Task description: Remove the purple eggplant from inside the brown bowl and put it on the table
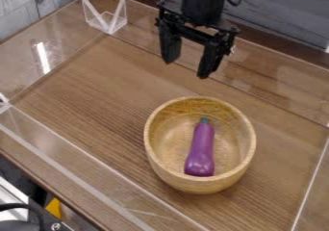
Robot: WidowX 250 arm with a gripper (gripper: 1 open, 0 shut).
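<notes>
Lying lengthwise inside the round, thick-rimmed wooden bowl [199,144] near the tabletop's [90,90] right edge, the glossy purple eggplant [201,149] points its green cap away; the black pincer [190,54] hangs released, empty, toward the far edge.

1. Clear acrylic walls [52,57] ring the work surface, catching bright white glare along their top edges.
2. At the far left corner, a clear acrylic bracket [106,15] forms a V shape.
3. Behind the far wall, the background is dark and blurred.
4. At the lower left, below the near wall, dark equipment with a yellow spot [52,208] shows.
</notes>
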